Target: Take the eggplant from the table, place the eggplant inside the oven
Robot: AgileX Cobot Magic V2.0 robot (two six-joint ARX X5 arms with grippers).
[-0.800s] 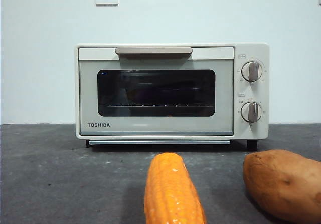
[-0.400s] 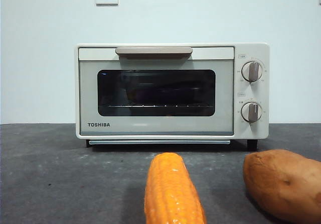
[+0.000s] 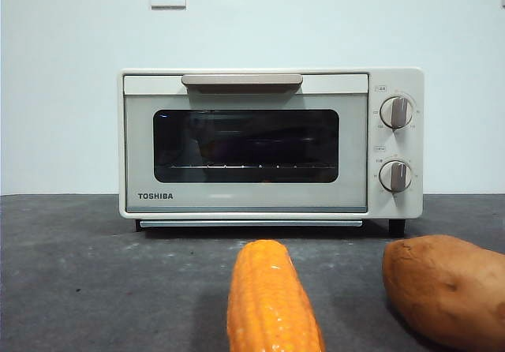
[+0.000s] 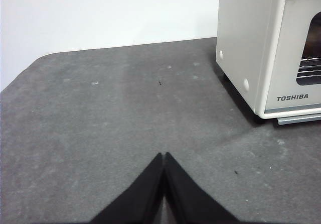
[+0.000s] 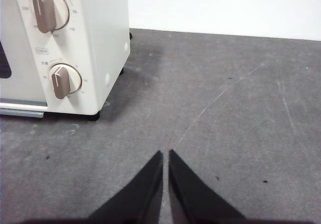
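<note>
Our left hand (image 4: 164, 156) hangs clenched and empty over bare worktop (image 4: 100, 113); our right hand (image 5: 165, 153) likewise, jaws nearly touching. Oven (image 3: 271, 143) stands between them, door closed. Corn cob (image 3: 272, 301) and sweet potato (image 3: 446, 289) lie before it. We cannot find the eggplant in any view.

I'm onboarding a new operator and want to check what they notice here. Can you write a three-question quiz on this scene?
1. True or false: the cream-white boxy toaster oven has its dark glass door closed.
2. Which lies right of the orange-yellow corn cob in the front view: A) glossy purple eggplant, B) brown sweet potato, C) nothing?
3. What does the left gripper hold?

Key: 1 true; 2 B; 3 nothing, jaws shut over the dark grey table.
</note>
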